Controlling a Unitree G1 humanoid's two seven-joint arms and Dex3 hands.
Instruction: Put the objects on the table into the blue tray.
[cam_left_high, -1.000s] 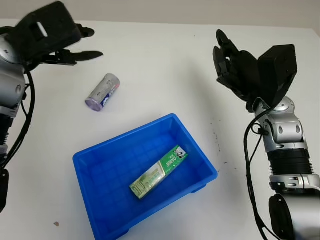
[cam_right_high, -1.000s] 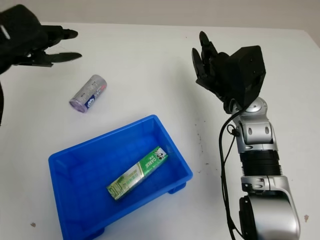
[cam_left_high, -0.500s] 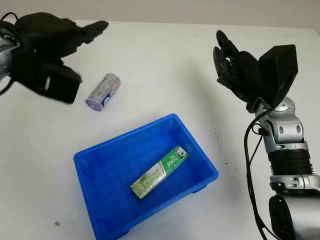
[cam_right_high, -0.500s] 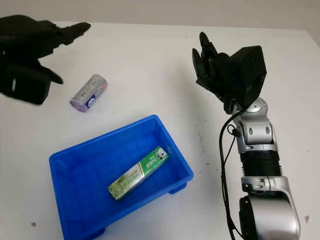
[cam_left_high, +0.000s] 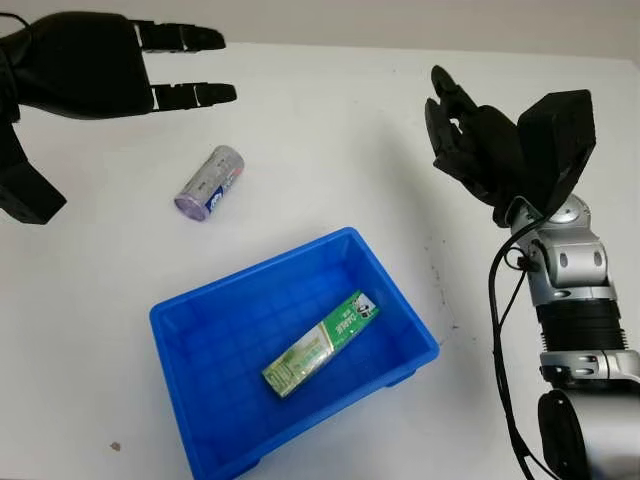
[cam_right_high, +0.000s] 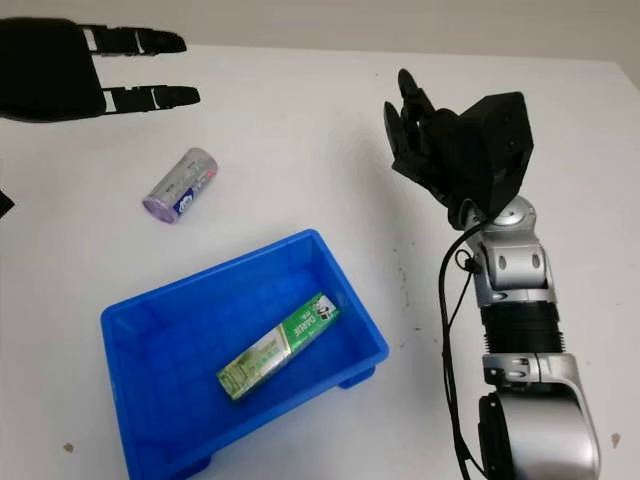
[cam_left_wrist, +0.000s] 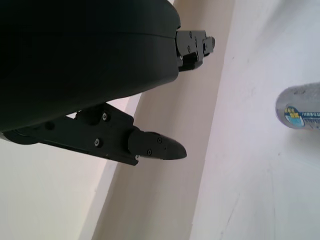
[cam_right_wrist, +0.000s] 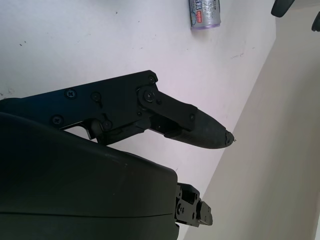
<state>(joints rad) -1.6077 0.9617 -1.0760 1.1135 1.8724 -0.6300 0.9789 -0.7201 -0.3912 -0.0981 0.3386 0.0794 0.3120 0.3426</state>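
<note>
our left hand hovers empty, fingers extended, above the can; it lies sideways and could roll away before reaching the blue tray. our right hand waits open.

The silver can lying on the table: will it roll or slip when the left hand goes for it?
Probably. The silver can lies on its side on the smooth white table, so a nudge may roll it. Its glossy wrap looks slippery. The left hand, open, hovers behind it.
</note>
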